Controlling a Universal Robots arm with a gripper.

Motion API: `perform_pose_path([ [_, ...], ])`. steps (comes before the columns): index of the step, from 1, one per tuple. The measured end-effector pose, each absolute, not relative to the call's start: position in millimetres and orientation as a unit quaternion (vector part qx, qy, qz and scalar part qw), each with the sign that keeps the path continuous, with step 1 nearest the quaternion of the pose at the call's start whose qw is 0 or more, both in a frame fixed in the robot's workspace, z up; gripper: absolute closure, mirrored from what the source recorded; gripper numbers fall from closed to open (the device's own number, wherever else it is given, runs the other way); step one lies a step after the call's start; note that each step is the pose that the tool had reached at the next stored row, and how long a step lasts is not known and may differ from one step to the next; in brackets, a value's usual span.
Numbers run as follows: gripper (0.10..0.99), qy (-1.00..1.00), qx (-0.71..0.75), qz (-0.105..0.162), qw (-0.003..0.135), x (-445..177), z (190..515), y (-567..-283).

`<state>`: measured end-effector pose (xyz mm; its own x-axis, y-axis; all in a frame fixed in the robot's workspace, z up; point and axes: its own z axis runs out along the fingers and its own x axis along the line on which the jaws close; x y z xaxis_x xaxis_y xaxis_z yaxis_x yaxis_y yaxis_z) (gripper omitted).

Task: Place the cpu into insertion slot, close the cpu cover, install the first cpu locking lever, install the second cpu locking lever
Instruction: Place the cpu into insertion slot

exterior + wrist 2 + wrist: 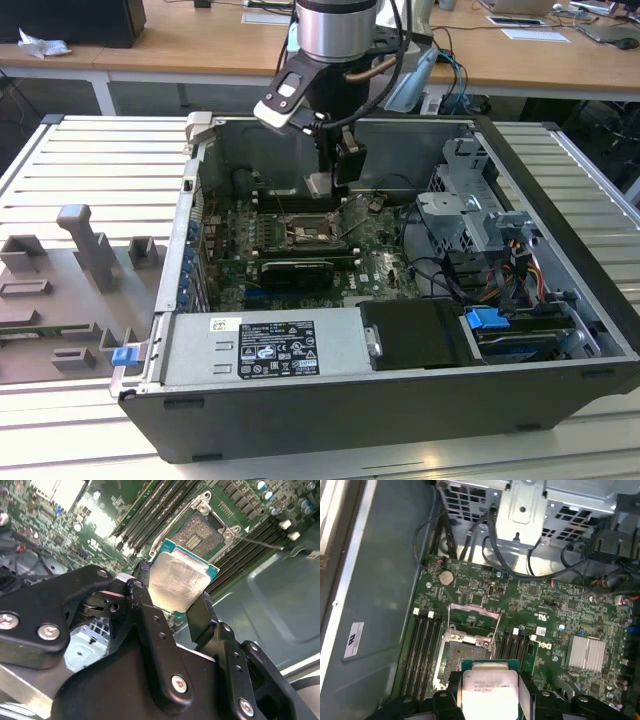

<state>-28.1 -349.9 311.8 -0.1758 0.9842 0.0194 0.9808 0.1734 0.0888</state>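
1. The big white table (90, 160), made of long strips, lay under everything. Some grey blocks (90, 255) sat on it at the exterior view's left.
2. The open computer box (300, 425) lay on its side on the table, with its inside facing up.
3. My arm (335, 30) reached down into the computer box from above.
4. The green board (385, 255) lay flat on the floor of the computer box. A grey power box (265, 350) with a sticker sat next to it.
5. My gripper (175, 587) hung in the air over the green board. My jaws were pulled in close and squeezed the cpu from two sides, with a black finger (150, 625) on each edge.
6. Long black memory slots (425, 647) ran along both sides of the insertion slot.
7. A silver block of fins (586, 653) sat on the green board, well apart from the insertion slot.
8. The cpu cover (474, 608) stood tipped up and open at one end of the insertion slot.
9. The insertion slot (202, 532) lay open, with its brown-gold field showing.
10. The cpu (182, 582) was in my jaws, with its pale silver top facing the second wrist view. It was up in the air, near the insertion slot but apart from it.
11. A little round battery (446, 577) sat on the green board, past the cpu cover.
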Motion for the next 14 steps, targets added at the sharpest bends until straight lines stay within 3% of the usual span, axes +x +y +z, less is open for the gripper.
perform_pose_path([
  [14,0.549,0.763,0.645,0.040,0.021,-28,298,-350],
])
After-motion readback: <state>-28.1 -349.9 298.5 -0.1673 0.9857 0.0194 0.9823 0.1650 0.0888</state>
